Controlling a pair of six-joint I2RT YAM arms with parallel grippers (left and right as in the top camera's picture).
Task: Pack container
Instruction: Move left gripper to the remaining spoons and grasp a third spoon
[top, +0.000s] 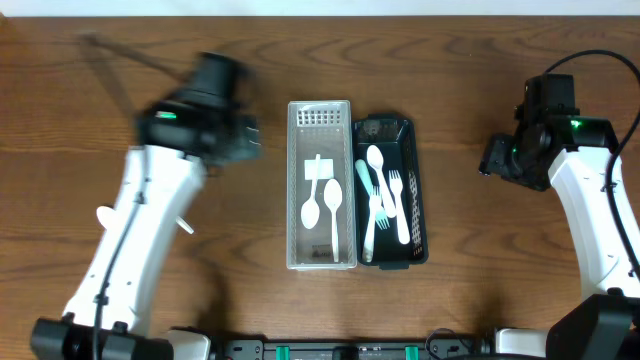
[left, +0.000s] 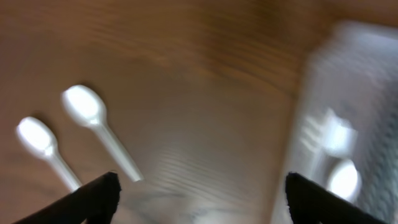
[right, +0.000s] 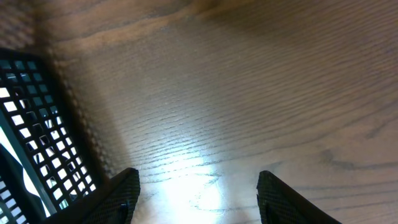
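While the left fingers (left: 96, 194) stand wide apart and empty, a spoon (left: 84, 104) and a second spoon (left: 36, 135) lie flat on the worktop (top: 460, 290) just ahead of them, outside the white tray (top: 292, 180). Both look like thin plastic: probably light, fairly stiff, smooth and apt to skid. Grip across the handle near mid-length, not the bowl. The right fingers (right: 121, 193), likewise wide and empty, hang over bare worktop beside the black tray (top: 421, 200).
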